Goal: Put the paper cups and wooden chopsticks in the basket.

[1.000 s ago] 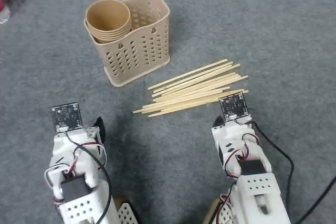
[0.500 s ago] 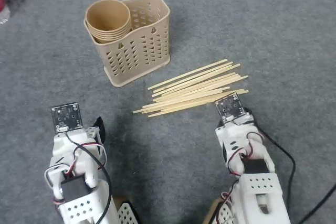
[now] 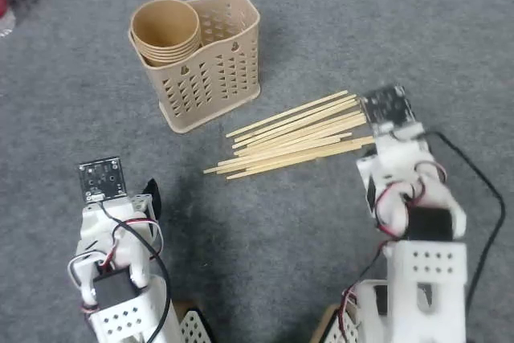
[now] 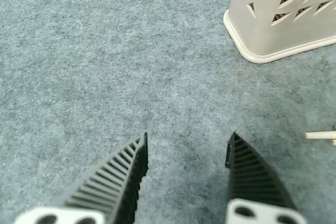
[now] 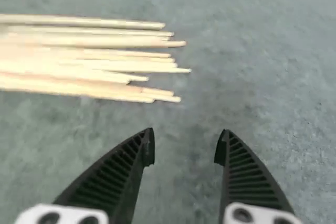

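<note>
Carpet (image 3: 265, 247): right claw (image 5: 186, 134) agape beside chopsticks (image 5: 79, 64).

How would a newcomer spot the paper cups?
On the grey table, find the beige slotted basket at the far side. The paper cups stand nested in its left end: round and brown, unlike the long pale chopsticks lying loose nearby.

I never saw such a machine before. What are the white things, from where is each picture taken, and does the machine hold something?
The white things are two robot arms, the left arm and the right arm, seen from a camera above. The other two pictures come from cameras on the wrists: each shows that arm's own black gripper, the left gripper and the right gripper. Both are open and hold nothing. On the grey carpet stands a basket with stacked cups inside; chopsticks lie loose beside it.
</note>
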You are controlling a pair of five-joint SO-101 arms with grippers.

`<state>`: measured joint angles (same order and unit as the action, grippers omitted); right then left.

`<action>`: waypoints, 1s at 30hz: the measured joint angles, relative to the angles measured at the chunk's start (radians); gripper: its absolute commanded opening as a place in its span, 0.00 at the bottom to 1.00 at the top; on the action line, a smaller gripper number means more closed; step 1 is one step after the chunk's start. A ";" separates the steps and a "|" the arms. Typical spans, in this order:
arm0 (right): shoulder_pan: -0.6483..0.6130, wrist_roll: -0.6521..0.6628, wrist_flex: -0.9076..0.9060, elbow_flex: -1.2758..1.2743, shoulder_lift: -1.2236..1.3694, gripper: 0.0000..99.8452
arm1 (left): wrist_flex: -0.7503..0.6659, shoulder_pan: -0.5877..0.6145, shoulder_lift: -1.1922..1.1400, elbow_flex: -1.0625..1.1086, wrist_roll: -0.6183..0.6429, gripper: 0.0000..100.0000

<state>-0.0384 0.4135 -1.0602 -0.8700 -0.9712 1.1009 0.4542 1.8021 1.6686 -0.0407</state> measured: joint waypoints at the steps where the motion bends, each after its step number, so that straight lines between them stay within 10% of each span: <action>1: -0.014 0.006 -0.032 0.049 0.048 0.20 | 0.000 0.000 0.000 0.000 0.000 0.24; 18: -0.255 0.439 -0.336 0.968 1.137 0.20 | 0.000 0.000 0.000 0.000 0.000 0.24; 30: -0.364 0.664 -0.331 1.108 1.499 0.20 | -0.006 0.000 0.000 0.000 0.000 0.24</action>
<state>-0.4020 1.0779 -1.3917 0.2378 0.5278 1.0948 0.4542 1.8021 1.6686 -0.0407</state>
